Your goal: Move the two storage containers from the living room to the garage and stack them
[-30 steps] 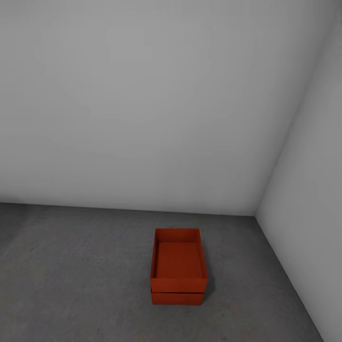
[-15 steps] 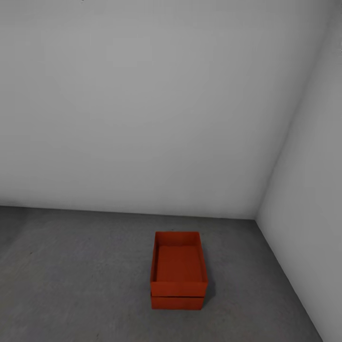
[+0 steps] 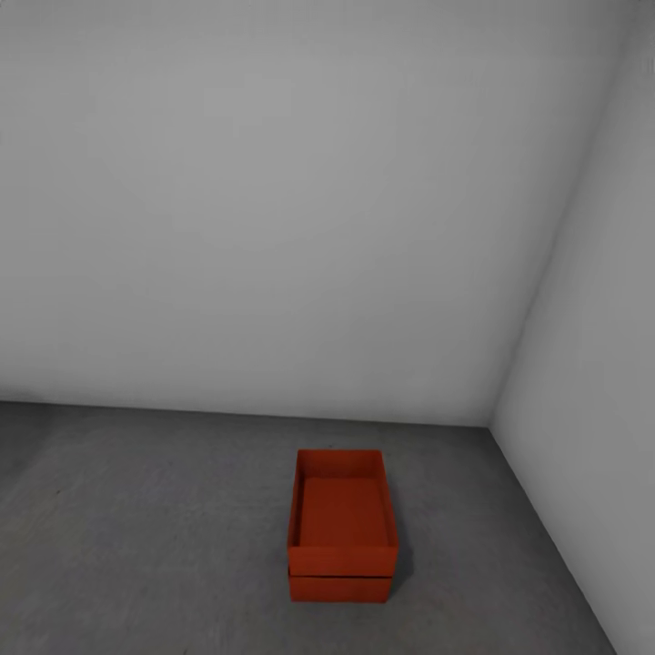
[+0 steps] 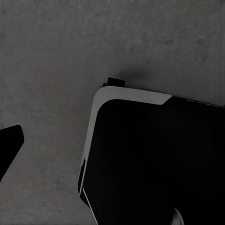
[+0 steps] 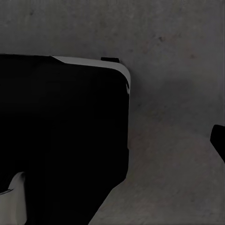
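Two orange-red storage containers stand stacked on the dark grey concrete floor [image 3: 155, 537] of the garage, near its right corner. The upper container [image 3: 343, 509] sits squarely on the lower container [image 3: 339, 588], of which only a thin front strip shows. Its inside looks empty. In the left wrist view one dark fingertip [image 4: 9, 143] of my left gripper shows at the frame's edge, over bare floor. In the right wrist view, one dark fingertip [image 5: 218, 138] of my right gripper does the same. Both grippers hold nothing and are well away from the stack.
A plain pale grey back wall [image 3: 273, 227] meets the right wall [image 3: 600, 364] just behind and right of the stack. My black, white-edged base [image 4: 154, 164] shows in the left wrist view, and the base [image 5: 61, 131] shows again in the right wrist view.
The whole head view has shifted, so the stack and floor line sit slightly lower in the picture. The containers themselves have not moved.
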You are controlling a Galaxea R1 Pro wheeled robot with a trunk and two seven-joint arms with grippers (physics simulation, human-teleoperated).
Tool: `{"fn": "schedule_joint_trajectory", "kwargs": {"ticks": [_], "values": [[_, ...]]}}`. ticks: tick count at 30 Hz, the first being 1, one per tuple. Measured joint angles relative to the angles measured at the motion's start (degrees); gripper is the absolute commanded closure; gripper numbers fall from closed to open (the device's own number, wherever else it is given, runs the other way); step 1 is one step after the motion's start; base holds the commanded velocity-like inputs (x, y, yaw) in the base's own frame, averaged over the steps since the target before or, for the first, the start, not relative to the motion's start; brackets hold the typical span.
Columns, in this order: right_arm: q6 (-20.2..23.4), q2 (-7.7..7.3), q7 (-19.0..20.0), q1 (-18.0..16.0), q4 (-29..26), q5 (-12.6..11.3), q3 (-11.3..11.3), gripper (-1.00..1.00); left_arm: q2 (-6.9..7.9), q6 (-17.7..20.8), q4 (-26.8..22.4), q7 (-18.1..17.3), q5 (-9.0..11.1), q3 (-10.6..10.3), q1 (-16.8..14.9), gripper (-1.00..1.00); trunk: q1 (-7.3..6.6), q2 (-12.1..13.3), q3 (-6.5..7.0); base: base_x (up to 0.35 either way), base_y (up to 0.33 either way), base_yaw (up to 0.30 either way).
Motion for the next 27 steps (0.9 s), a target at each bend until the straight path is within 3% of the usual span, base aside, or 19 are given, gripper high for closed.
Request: {"fn": "schedule_joint_trajectory", "kwargs": {"ticks": [27], "values": [[0.0,0.06,0.0,0.01,0.0,0.0,0.0,-1.0,-0.08,0.42,0.0,0.0,0.01,0.0,0.0,-1.0,0.0,0.01,2.49,0.0,0.0,0.0]]}}
